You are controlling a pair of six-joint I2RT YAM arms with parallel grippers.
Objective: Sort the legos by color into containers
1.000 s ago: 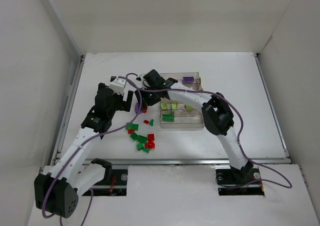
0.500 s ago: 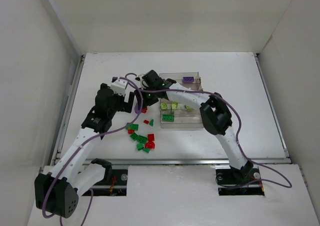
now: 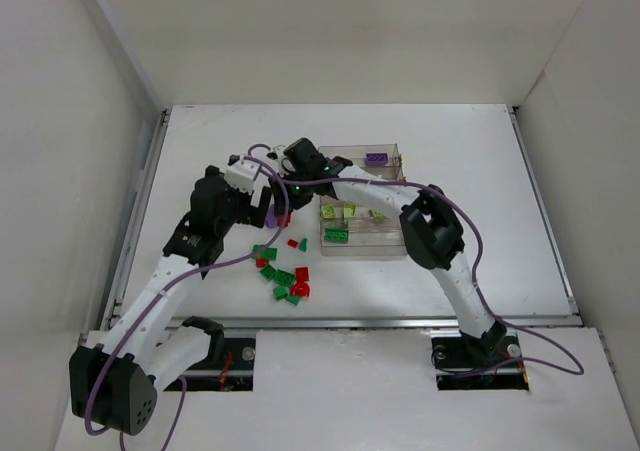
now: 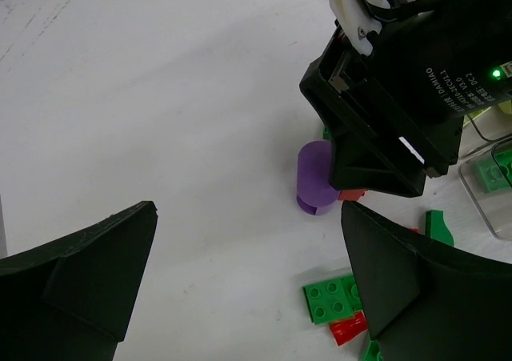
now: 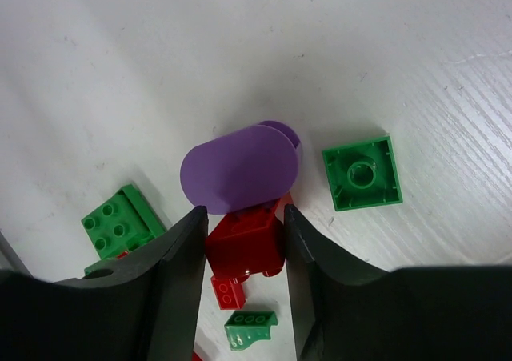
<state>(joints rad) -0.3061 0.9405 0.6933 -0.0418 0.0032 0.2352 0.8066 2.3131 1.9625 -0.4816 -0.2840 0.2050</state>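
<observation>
Shifting slightly toward frame centre over the last second, the left arm (image 3: 165, 271) is bringing its wrist closer to the right arm (image 3: 465, 293), which is reaching from lower right across to the spot just left of the tray (image 3: 362, 253). That tray is sitting right of centre on the table (image 3: 450, 131), already holding lime bricks (image 3: 345, 211), one green and one purple (image 3: 376, 158) in separate lanes. The left gripper (image 4: 248, 217) is hovering with its jaws spread wide and nothing between them, looking down at the right gripper's work. The right gripper (image 5: 244, 213) is doing the real changing: its jaws are narrowing fast and now appear to be pressing both sides of a red brick (image 5: 244, 245) on the table. A purple piece (image 5: 238, 167) is standing just beyond the fingertips, touching or overlapping the red brick, so it is risking being dragged along or knocked over. The loose pile (image 3: 283, 276) of red and green bricks is waiting below centre, well outside the tray, so most of the sorting is still lying ahead, and red is not yet showing in any lane.
</observation>
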